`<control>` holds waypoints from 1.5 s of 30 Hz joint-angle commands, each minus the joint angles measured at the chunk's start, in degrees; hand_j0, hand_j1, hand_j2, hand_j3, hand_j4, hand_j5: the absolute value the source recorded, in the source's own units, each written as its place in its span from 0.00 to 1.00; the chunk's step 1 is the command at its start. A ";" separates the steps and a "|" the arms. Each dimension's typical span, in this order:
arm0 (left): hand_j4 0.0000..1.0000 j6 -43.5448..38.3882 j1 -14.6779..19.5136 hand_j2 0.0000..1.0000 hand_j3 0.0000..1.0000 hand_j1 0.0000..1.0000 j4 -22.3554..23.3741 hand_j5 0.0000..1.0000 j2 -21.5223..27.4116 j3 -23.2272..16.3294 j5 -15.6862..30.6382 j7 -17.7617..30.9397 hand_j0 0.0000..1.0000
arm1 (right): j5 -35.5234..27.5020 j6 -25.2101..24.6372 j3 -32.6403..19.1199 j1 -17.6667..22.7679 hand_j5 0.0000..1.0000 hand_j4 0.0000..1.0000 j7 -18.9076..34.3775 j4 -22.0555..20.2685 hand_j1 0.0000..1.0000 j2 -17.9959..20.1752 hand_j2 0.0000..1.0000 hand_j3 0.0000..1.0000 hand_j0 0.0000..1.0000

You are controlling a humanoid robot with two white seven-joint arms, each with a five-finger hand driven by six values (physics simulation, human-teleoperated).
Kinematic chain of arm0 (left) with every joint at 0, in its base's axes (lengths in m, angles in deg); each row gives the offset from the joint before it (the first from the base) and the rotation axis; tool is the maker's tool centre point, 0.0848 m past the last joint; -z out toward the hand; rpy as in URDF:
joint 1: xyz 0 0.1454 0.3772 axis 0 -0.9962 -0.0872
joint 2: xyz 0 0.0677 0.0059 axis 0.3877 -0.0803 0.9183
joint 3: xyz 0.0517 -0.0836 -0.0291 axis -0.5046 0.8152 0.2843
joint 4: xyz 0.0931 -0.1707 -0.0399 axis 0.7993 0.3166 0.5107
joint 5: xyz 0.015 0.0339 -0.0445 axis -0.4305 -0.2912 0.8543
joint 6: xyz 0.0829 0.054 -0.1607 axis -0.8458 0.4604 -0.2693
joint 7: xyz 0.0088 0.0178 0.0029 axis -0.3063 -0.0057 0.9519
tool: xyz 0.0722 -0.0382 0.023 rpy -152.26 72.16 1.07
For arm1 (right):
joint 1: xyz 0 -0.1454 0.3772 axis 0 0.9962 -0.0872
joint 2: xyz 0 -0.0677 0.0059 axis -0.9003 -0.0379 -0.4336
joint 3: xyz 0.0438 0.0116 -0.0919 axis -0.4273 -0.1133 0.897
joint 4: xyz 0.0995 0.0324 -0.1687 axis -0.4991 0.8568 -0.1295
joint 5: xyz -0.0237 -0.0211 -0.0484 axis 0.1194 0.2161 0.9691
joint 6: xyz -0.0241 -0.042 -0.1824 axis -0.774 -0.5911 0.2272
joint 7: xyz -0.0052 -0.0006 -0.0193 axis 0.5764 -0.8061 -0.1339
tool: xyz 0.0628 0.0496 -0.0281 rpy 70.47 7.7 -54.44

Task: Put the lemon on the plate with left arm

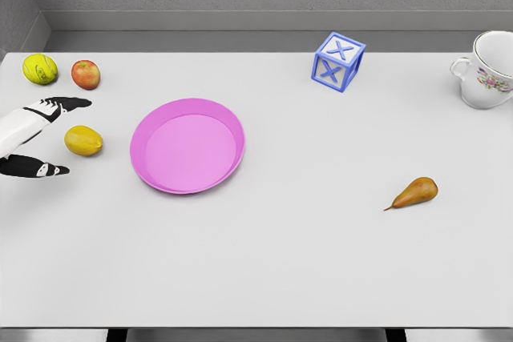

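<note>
A yellow lemon [83,140] lies on the white table, just left of a pink plate [152,167]. My left hand [60,137] reaches in from the left edge with its fingers spread. One dark-tipped finger [70,103] lies above the lemon and the thumb [44,169] below it. The lemon sits near the mouth of this open hand, untouched as far as I can see. The plate holds nothing.
A yellow-green tennis ball [39,69] and a red apple [86,74] sit at the back left, close above my hand. A blue letter cube [337,62] stands at the back middle, a flowered white cup [488,70] at the back right, a brown pear [416,193] on the right.
</note>
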 commanded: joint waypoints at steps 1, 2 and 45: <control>1.00 -0.11 0.00 1.00 1.00 1.00 0.03 1.00 0.07 0.02 0.43 -0.03 1.00 | -0.01 -0.04 -0.20 0.00 1.00 1.00 -0.01 0.00 1.00 0.00 1.00 1.00 1.00; 1.00 -0.11 0.00 1.00 1.00 1.00 -0.05 1.00 0.07 0.02 0.43 -0.03 1.00 | -0.01 -0.04 0.06 0.00 1.00 1.00 -0.01 0.09 1.00 0.00 1.00 1.00 1.00; 1.00 -0.11 19.42 1.00 1.00 1.00 9.79 1.00 5.51 -22.40 -20.66 1.03 1.00 | -0.01 -0.04 0.15 0.00 1.00 1.00 -0.01 0.00 1.00 0.00 1.00 1.00 1.00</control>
